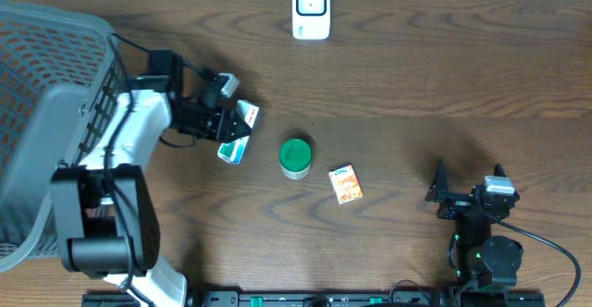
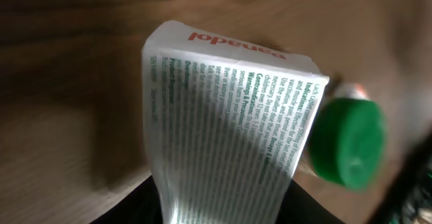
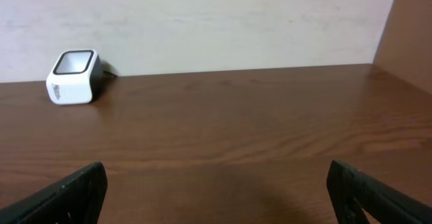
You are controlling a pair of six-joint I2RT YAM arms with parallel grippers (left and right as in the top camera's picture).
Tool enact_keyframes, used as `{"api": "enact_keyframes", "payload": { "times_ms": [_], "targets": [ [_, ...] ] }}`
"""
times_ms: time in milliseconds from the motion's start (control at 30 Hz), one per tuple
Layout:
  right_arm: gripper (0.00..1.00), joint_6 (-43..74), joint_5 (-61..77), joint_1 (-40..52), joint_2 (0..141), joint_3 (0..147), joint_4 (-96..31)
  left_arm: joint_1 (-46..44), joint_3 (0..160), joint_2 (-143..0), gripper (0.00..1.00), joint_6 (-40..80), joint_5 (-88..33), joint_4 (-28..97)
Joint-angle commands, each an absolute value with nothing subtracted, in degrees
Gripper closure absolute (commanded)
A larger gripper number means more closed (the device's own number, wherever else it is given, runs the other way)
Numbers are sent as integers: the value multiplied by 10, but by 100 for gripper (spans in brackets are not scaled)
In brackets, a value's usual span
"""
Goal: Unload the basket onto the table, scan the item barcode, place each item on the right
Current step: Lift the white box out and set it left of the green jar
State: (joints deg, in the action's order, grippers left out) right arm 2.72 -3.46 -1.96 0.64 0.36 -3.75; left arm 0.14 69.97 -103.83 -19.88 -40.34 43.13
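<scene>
Panadol carton (image 2: 223, 116) grasped by left end effector (image 1: 222, 120), left of centre, just beside green-lidded jar (image 1: 295, 157); it looks lifted off the tabletop (image 1: 416, 76). Printed text panel faces the wrist camera; no barcode visible. Right end effector (image 3: 216, 190) released, spread wide, empty. Scanner (image 1: 311, 8) sits at far edge, well apart. Judgement: carry carton to scanner, turn wrist until barcode face meets the window squarely, hold steady. Thin card, so don't squeeze harder.

A grey mesh basket (image 1: 37, 113) sits at the left edge of the wooden table (image 1: 416, 85). Mid-table stands a green-lidded jar (image 1: 295, 157), with a small orange box (image 1: 346, 184) (lying flat) just beside it.
</scene>
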Motion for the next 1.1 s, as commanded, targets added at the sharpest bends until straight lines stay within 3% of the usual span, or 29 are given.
{"api": "enact_keyframes", "payload": {
  "times_ms": [0,333,400,433,467,567,700,1000,1067],
  "targets": [
    [1,23,-40,-15,4,3,-39,-18,695,-1043,55,-54,-287,406],
    [1,23,-40,-15,4,3,-39,-69,675,-1043,54,373,-187,296],
    [1,23,-40,-15,4,3,-39,-84,672,-1043,47,436,-168,299],
    [1,23,-40,-15,4,3,-39,-105,667,-1043,24,504,-143,299],
    [1,23,-40,-15,4,3,-39,-113,667,-1043,6,514,-137,299],
    [1,23,-40,-15,4,3,-39,-133,667,-1043,2,515,-118,299],
    [1,23,-40,-15,4,3,-39,-145,667,-1043,1,515,-128,271],
    [1,23,-40,-15,4,3,-39,-145,667,-1038,0,479,-129,343],
    [1,23,-40,-15,4,3,-39,-146,678,-967,0,478,-44,393]
  ]
}}
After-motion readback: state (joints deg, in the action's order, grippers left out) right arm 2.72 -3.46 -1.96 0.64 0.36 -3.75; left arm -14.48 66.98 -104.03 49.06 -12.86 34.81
